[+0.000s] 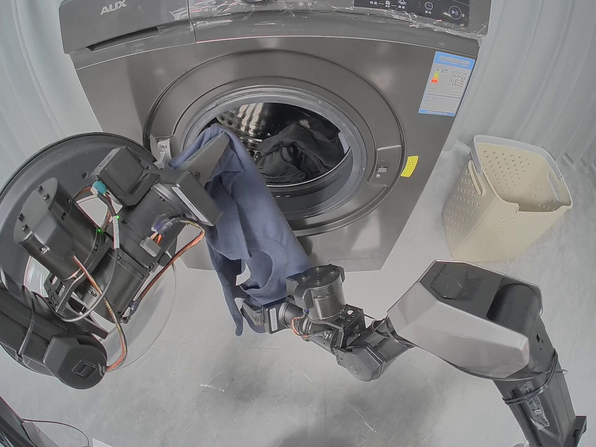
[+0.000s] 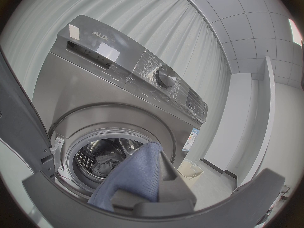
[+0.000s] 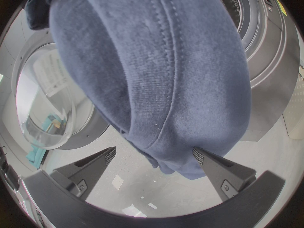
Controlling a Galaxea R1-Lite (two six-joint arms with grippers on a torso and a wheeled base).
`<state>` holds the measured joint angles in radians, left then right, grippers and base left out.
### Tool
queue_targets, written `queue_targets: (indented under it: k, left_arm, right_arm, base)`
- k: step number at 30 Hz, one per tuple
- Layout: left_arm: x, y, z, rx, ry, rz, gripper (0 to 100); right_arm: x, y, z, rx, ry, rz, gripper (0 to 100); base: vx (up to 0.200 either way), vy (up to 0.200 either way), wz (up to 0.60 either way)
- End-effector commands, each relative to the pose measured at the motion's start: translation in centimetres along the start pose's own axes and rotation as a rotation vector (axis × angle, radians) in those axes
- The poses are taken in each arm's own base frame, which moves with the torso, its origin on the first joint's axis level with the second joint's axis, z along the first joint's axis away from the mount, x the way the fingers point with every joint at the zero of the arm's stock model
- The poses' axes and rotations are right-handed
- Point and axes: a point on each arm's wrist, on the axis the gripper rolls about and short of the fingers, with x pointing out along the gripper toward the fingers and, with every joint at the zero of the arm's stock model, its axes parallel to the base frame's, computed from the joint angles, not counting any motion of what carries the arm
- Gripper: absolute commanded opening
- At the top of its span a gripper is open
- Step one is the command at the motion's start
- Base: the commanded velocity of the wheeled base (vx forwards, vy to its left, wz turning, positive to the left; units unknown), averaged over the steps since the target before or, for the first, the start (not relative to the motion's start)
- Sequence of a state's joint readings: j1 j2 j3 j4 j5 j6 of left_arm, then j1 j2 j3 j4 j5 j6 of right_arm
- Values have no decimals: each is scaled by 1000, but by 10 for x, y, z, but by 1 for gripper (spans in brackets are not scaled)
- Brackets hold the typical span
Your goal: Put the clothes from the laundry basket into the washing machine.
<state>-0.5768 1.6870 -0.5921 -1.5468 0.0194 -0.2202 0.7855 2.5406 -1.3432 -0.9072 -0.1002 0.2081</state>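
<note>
A blue garment (image 1: 254, 231) hangs from the left rim of the washing machine's (image 1: 261, 63) open drum down to my right gripper. My left gripper (image 1: 208, 156) is shut on its top edge at the drum mouth; the cloth (image 2: 139, 174) drapes over that gripper (image 2: 148, 178). My right gripper (image 1: 248, 310) is low, at the garment's hanging bottom. It stands open, and the garment's lower fold (image 3: 164, 79) sags between its fingers (image 3: 107, 154), touching one pad. Dark clothes (image 1: 298, 150) lie inside the drum.
The round door (image 1: 37, 162) is swung open to the left, behind my left arm. A cream laundry basket (image 1: 506, 200) stands on the floor right of the machine and looks empty. Bare grey floor lies in front.
</note>
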Motion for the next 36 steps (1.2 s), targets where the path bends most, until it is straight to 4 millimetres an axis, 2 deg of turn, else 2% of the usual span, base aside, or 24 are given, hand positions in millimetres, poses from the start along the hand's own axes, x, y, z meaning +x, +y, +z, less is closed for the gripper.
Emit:
queue_targets:
  k: [1, 19, 20, 27, 31, 36]
  left_arm:
    - [0, 0, -1, -1, 3, 0, 0]
    - [0, 0, 2, -3, -6, -4, 0]
    - [0, 0, 2, -3, -6, -4, 0]
    - [1, 2, 0, -1, -1, 3, 0]
    - [1, 10, 3, 14, -11, 29, 0]
    - [1, 12, 3, 17, -12, 34, 0]
  right_arm:
    - [21, -2, -13, 5, -18, -40, 100]
    - [40, -2, -6, 19, -97, -59, 100]
    - [40, -4, -5, 21, -100, -61, 0]
    - [32, -9, -3, 23, -90, -75, 0]
    - [4, -12, 17, 18, -94, -81, 0]
    - [-27, -15, 27, -6, -87, -84, 0]
  base:
    - [0, 0, 0]
    - [0, 0, 0]
    - [0, 0, 0]
    - [0, 0, 0]
    - [0, 0, 0]
    - [0, 0, 0]
